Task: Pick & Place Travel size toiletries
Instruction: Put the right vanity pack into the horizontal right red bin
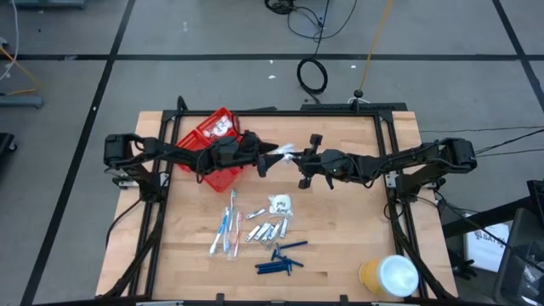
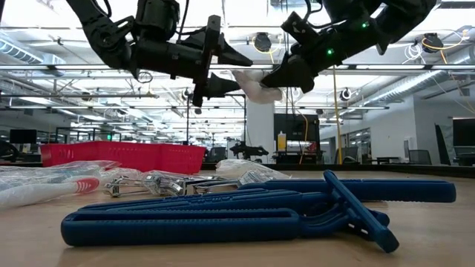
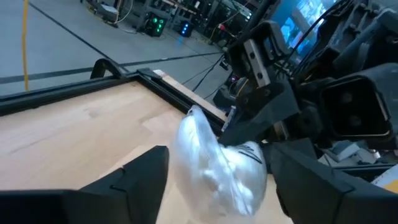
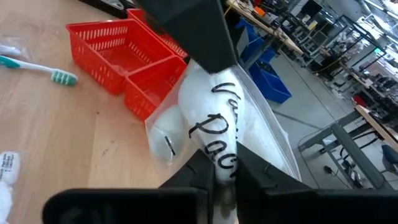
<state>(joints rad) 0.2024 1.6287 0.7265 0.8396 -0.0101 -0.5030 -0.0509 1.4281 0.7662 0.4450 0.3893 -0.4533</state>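
Handover of a white packet in mid-air above the table

Right gripper [image 4: 217, 177] has its fingers clenched on the white crinkly packet [image 4: 208, 118], while the left gripper [image 3: 214, 180] holds its fingers spread on either side of the same packet, not visibly clamped. Little looks done: one packet seems to sit in the red tray [image 1: 214, 153], and toothbrushes [image 1: 228, 229], clippers [image 1: 268, 229], blue sticks [image 1: 280, 259] and another packet [image 1: 279, 204] lie on the table [image 1: 357, 221], well below the fingers.
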